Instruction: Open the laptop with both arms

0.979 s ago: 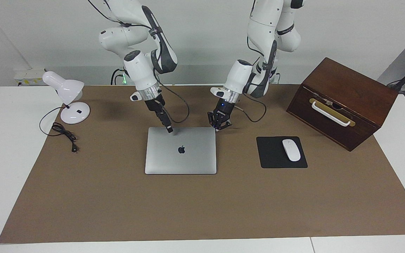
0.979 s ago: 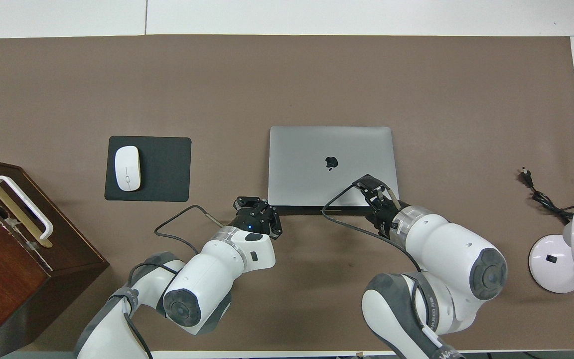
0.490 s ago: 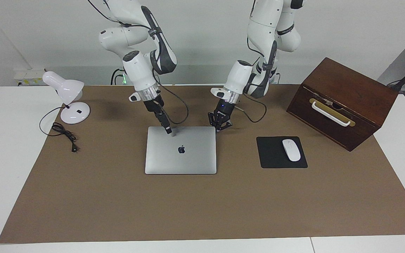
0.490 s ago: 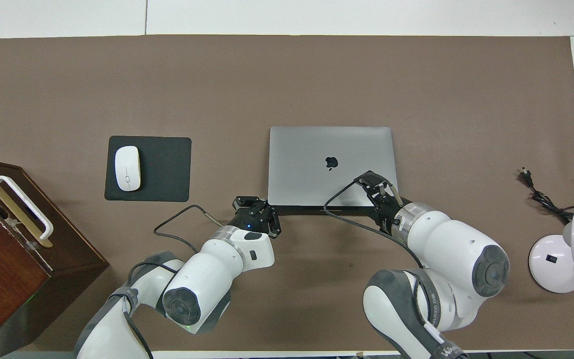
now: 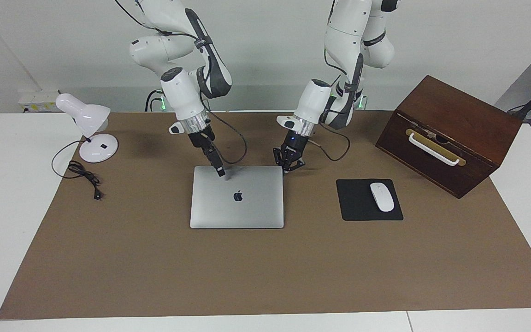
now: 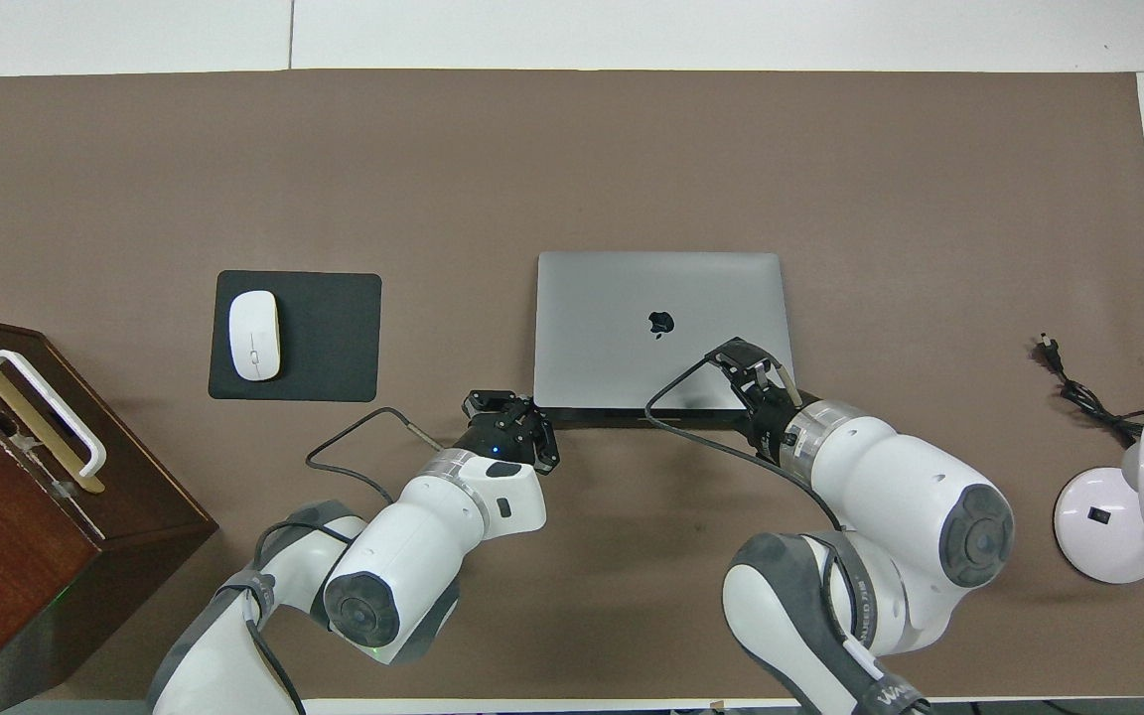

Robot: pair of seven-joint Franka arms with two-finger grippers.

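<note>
A: Item, loc.?
B: Laptop (image 5: pixel 237 203), silver, lid partly open, flat at frame centre.
A: Claws?
B: Left gripper (image 5: pixel 288 165): pinched closed, empty, at the laptop's upper corner. Right gripper (image 5: pixel 221 173): low over lid nr upper edge; wide or narrow, can't tell.
A: Handling?
B: Prob. stiff, thin, slick, scratch-prone. Lift lid at upper edge, pin base w/ other arm.

Two white jointed arms (image 5: pixel 187 92) with dark grey bands, silver wrist rings, looping black cables and black claws.
</note>
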